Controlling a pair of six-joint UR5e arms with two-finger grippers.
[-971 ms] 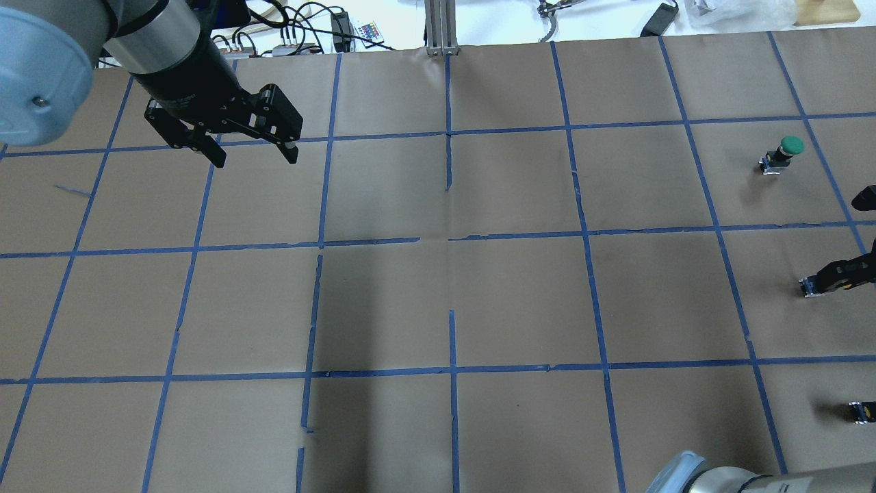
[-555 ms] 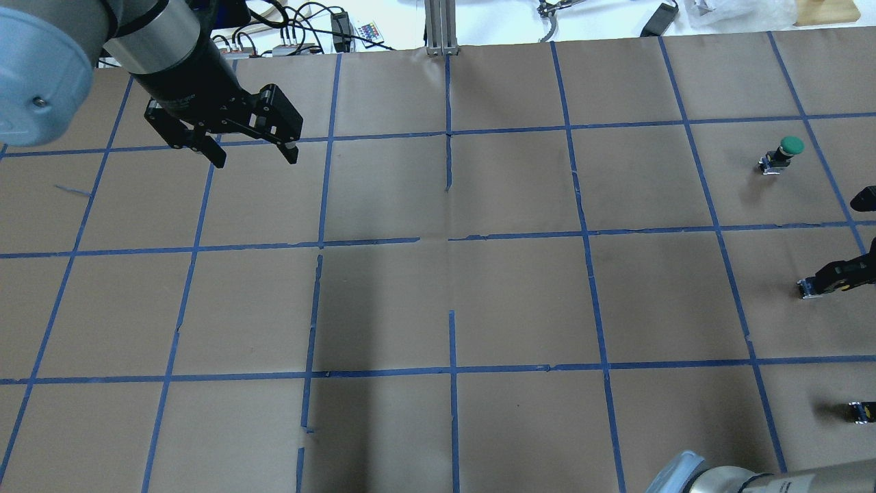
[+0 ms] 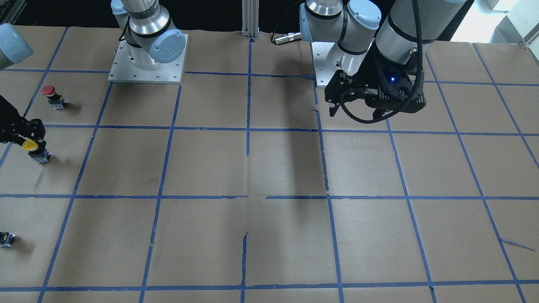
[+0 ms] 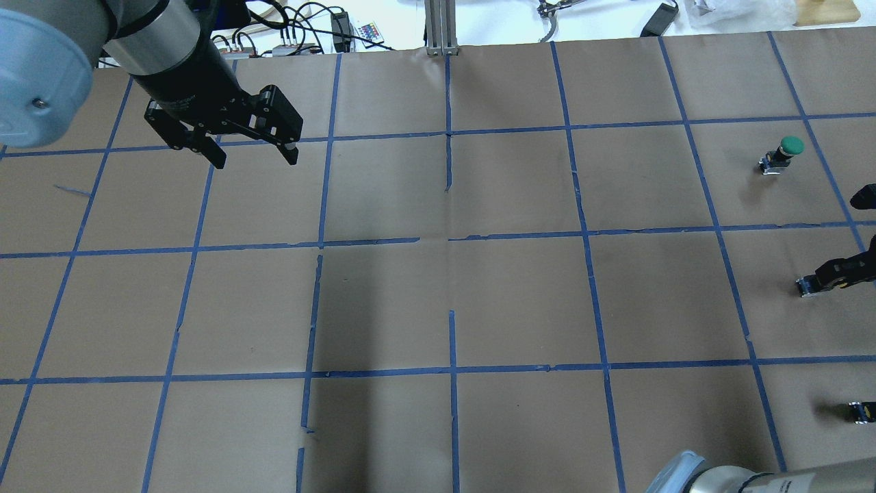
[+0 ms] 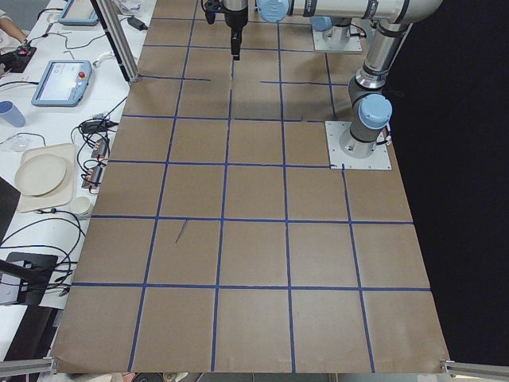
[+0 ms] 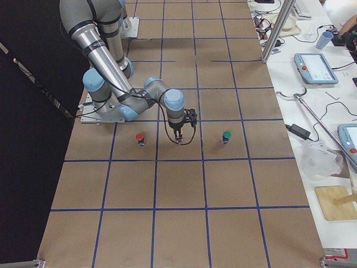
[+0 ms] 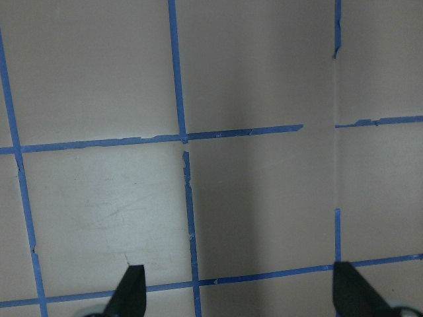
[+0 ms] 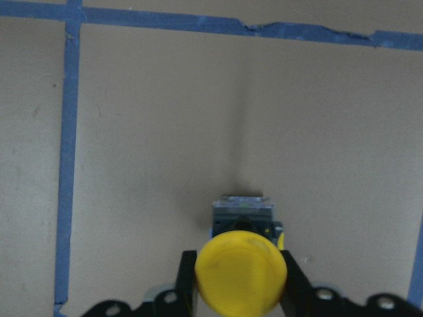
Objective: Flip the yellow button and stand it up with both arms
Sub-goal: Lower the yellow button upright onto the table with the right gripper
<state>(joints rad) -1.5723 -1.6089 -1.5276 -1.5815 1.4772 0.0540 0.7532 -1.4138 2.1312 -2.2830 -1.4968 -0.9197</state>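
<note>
Two-finger right gripper (image 8: pixel 240 282): I'm pinching the yellow button (image 3: pixel 30 145), near red button (image 3: pixel 49 90);
Left gripper (image 4: pixel 256 160): wide open, empty

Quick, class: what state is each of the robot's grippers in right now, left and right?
Left gripper: open, holding nothing.
Right gripper: closed on the yellow button.

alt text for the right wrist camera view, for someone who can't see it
At the bottom centre, the right gripper grips the round cap of the yellow button between its two black fingers. The button's grey-and-black body sticks out beyond the cap, over brown paper crossed by blue tape lines.
</note>
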